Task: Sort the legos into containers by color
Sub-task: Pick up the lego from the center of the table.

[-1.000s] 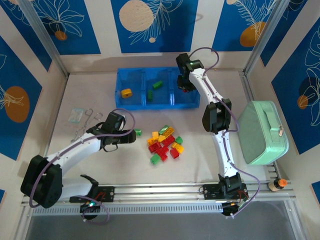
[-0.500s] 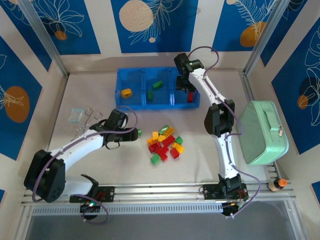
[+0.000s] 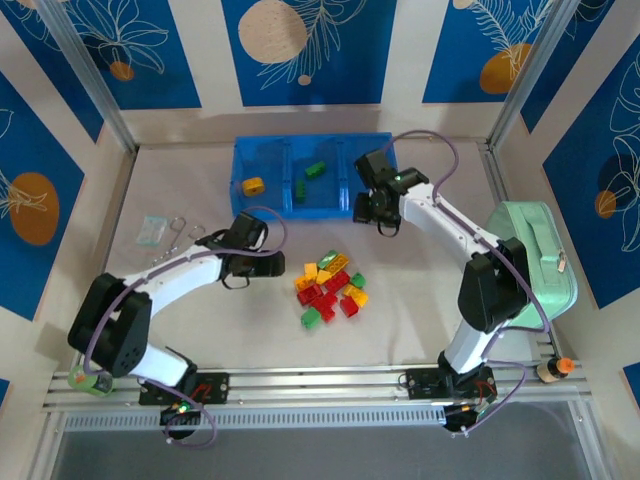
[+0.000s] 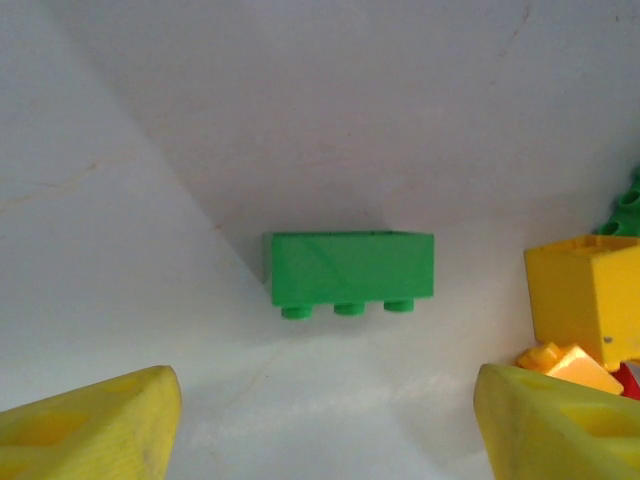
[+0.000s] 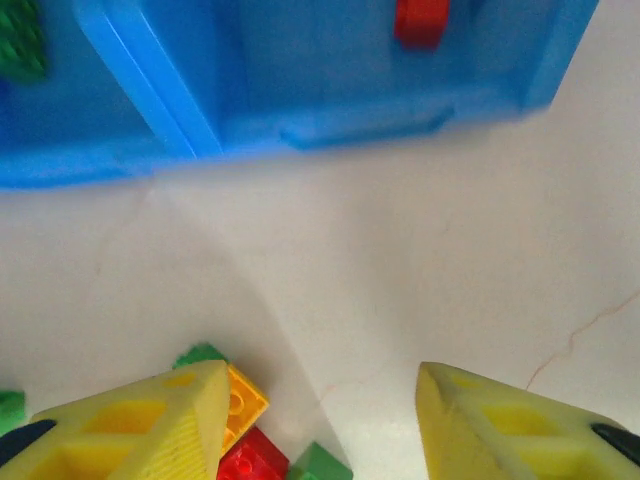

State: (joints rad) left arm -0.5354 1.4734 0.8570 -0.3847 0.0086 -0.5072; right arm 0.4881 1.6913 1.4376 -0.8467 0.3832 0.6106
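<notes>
From above, the left claw [image 3: 266, 263] sits just left of the loose pile of bricks [image 3: 330, 290] on the bench [image 3: 200, 320]. The right claw [image 3: 380, 218] hangs at the near edge of the blue tray [image 3: 268, 160], which holds an orange brick [image 3: 253, 185] in its left compartment and green bricks [image 3: 312, 172] in the middle one.

In the left wrist view, the claw's fingers stand wide apart and empty, with a single green brick [image 4: 350, 268] lying on the bench ahead of them.

In the right wrist view, the fingers are apart and grip nothing, and a red brick [image 5: 420, 20] lies in the tray's end compartment.

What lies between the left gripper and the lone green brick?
Bare tabletop; the left wrist view shows the green brick lying clear ahead of the open left gripper.
</notes>
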